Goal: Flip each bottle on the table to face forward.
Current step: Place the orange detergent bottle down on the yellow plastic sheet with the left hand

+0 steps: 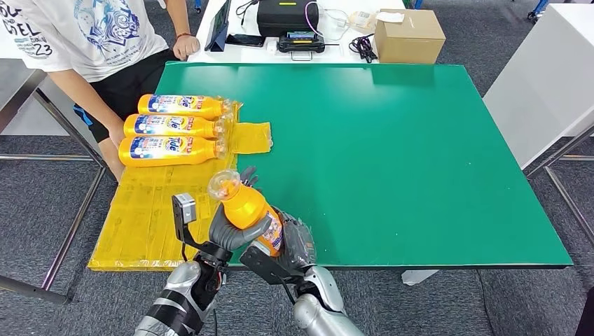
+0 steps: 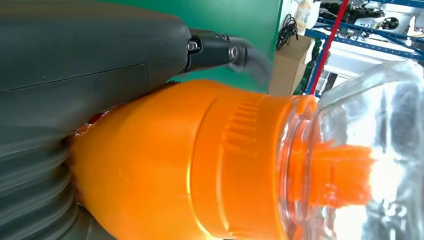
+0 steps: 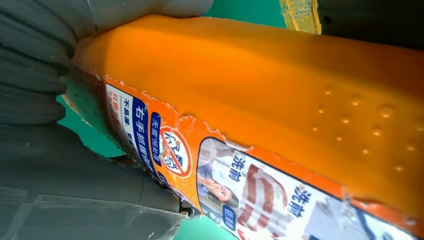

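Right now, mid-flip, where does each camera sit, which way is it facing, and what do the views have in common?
Head view: high on the body, looking forward and down over the green table; both silver arms rise from below, left hand and right hand holding the orange bottle.
Left wrist view: behind the left hand, looking along the bottle's neck to its clear cap.
Right wrist view: behind the right hand, close on the bottle's torn label.
Shared: all three show the same held bottle.
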`<state>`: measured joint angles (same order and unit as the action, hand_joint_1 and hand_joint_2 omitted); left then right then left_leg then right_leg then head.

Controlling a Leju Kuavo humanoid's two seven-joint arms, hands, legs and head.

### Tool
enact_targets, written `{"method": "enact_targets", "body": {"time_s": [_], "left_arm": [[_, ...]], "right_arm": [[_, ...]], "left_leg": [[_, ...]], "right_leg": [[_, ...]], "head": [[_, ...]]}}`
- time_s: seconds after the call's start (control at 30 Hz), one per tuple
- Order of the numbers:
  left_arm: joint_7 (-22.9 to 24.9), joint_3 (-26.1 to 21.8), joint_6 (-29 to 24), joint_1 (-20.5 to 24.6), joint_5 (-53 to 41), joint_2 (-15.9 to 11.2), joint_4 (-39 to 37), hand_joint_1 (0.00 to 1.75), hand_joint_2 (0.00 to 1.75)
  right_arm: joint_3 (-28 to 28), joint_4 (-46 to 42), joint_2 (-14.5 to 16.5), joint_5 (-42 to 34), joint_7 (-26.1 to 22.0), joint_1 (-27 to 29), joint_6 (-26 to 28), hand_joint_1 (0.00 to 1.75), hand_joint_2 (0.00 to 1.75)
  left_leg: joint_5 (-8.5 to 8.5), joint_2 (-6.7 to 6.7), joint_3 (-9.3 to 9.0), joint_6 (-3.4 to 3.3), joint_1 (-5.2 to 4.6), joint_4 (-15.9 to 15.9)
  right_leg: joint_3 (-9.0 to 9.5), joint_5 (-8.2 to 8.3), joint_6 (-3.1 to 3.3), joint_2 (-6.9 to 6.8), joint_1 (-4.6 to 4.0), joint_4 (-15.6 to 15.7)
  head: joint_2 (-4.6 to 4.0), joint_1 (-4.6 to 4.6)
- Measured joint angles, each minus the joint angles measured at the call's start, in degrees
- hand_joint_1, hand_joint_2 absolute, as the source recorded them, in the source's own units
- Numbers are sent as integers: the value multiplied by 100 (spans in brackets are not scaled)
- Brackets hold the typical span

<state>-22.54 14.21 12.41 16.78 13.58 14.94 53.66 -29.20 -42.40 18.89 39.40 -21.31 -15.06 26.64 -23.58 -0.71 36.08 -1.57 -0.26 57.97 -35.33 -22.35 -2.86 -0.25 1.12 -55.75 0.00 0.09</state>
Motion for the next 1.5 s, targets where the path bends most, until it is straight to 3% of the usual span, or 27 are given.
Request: {"method": "enact_targets", "body": {"time_s": [0.43, 0.47, 0.53, 0.6, 0.67, 1.03, 1.13, 1.3, 1.5], "left_arm": [[-80, -110, 535, 37, 269, -57, 0, 175, 175], [-79, -124, 562, 37, 290, -60, 0, 175, 175], [-62, -144, 617, 36, 347, -66, 0, 175, 175], [-26, -164, 692, 37, 448, -69, 0, 175, 175], [10, -188, 738, 40, 541, -75, 1, 175, 175], [-31, -268, 363, 48, 500, -85, 252, 175, 175], [-196, -329, -49, 74, 249, -92, 369, 175, 175], [-664, -649, -1365, 172, -663, -148, 542, 175, 175], [-1371, -963, -4093, 347, -3292, -329, 602, 175, 175]], "right_arm": [[-84, -1, -9, -83, -3, -76, -56, 174, 175], [-96, -1, -9, -84, -4, -80, -56, 168, 175], [-107, -1, -9, -85, -4, -87, -56, 86, 175], [-119, -1, -9, -91, -4, -95, -57, 6, 87], [-128, -1, -9, -113, 19, -103, -50, 0, 0], [-88, -267, -24, -186, 317, -99, 78, 0, 0], [-59, -502, -50, -125, 395, -30, 233, 0, 0], [119, -1515, -180, 115, 477, 256, 642, 0, 0], [202, -3227, -254, -542, -402, 753, 1188, 0, 0]], "left_leg": [[0, 2, -1, 1, 1, 0], [0, 2, -1, 0, 1, 0], [0, 2, -1, 0, 0, 0], [0, 2, -1, 0, 0, 0], [0, 2, -1, 0, 0, 0], [1, 3, -1, 1, 0, 0], [1, 2, -1, 1, 0, 0], [1, 3, -1, 1, 0, 0], [1, 3, -1, 1, 1, 0]], "right_leg": [[-1, 0, 0, 0, 0, 0], [-1, 0, 0, 0, 0, 0], [0, 0, 0, 0, 0, 0], [0, 0, 0, 1, 0, 0], [0, 0, 0, 0, 0, 0], [0, 1, 0, 1, 0, -1], [0, 1, 0, 0, 0, -1], [0, 1, 1, 1, 0, -1], [-1, 1, 2, 0, -1, -1]], "head": [[0, -1], [0, 0], [0, 1], [0, 0], [0, 0], [0, 1], [0, 1], [0, 1], [0, -1]]}}
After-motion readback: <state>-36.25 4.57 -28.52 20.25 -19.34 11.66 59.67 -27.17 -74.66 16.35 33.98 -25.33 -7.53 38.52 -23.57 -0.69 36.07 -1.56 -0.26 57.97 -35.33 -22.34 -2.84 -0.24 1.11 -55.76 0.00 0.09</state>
